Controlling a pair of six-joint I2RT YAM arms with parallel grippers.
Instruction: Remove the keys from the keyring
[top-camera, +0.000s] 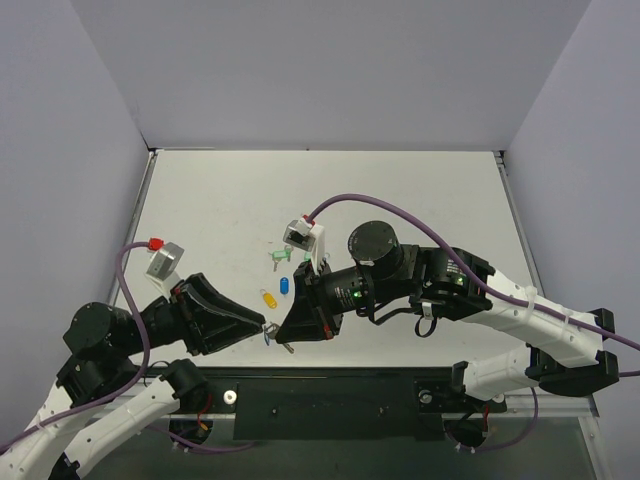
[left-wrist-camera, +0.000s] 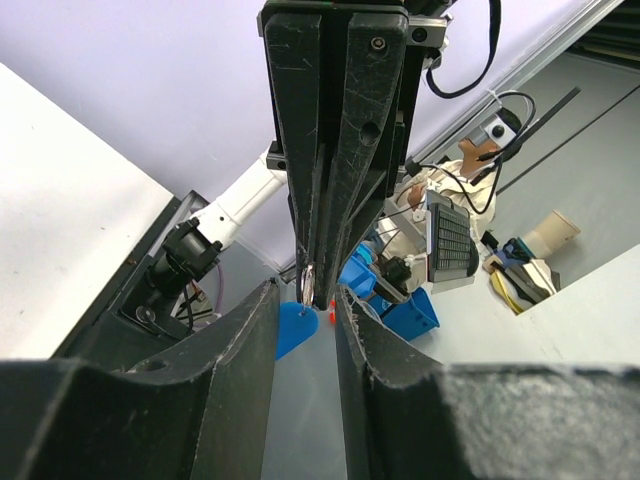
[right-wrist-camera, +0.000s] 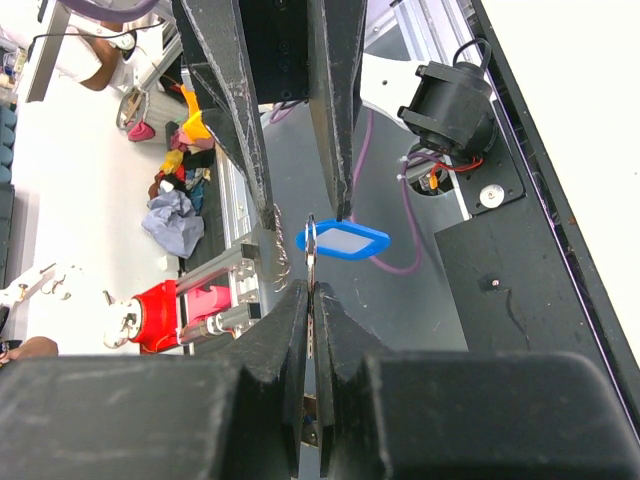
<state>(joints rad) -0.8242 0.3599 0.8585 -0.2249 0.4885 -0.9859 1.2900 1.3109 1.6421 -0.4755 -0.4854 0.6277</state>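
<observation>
My right gripper is shut on the small silver key, which I see edge-on and held upright. The metal ring sits at the key's top, and the light-blue tag with its white label window hangs beside it. My left gripper faces the right one with its jaws apart. Its fingertips stand on either side of the ring, and one tip is just above the tag. In the left wrist view the tag is partly hidden behind one of the left gripper's fingers. In the top view both grippers meet above the table's near edge.
A yellow tag, a darker blue tag and a green tag with loose keys lie on the white table just behind the grippers. The black base rail runs below them.
</observation>
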